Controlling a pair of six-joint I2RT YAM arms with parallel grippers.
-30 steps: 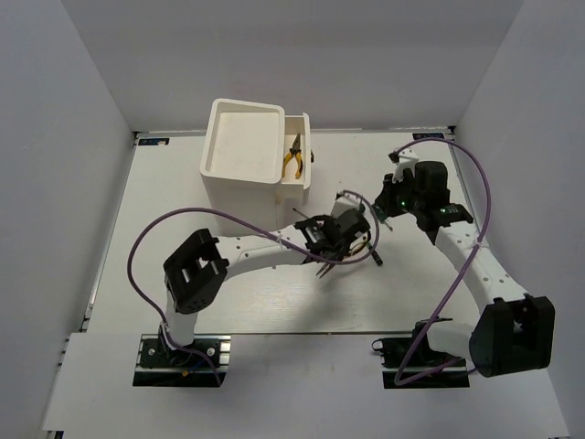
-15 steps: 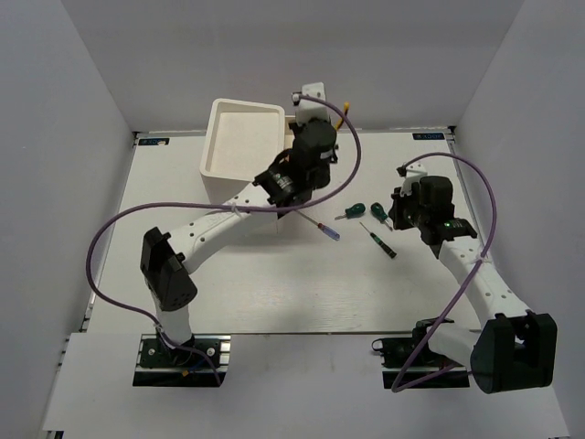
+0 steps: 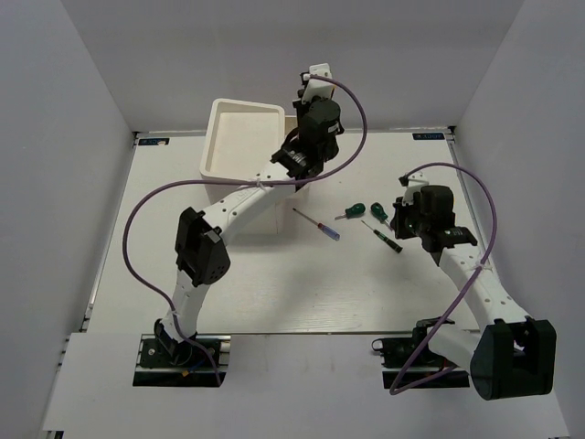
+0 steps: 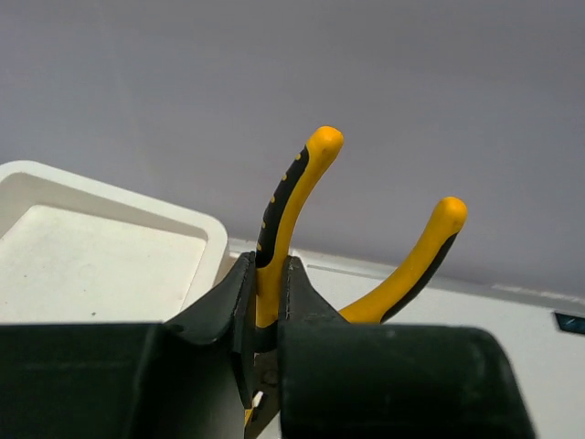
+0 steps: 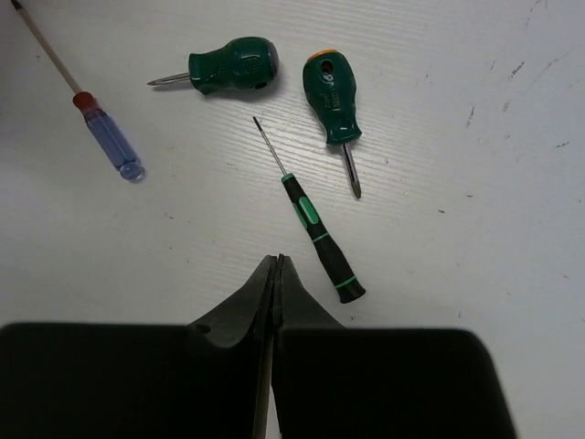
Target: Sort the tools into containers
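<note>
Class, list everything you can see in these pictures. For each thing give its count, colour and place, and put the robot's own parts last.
box: one, white, far side of the table, left of centre.
pliers: one pair seen, yellow-and-black handles, held in the air by the box's right end.
stubby screwdrivers: two, green handles, lying on the table right of centre.
thin screwdriver: one, black handle with green bands, beside the stubby ones.
long screwdriver: one, blue handle, left of the others.
table: one, white.
left gripper: black, shut on one pliers handle.
right gripper: black, shut, empty, above the thin screwdriver.
</note>
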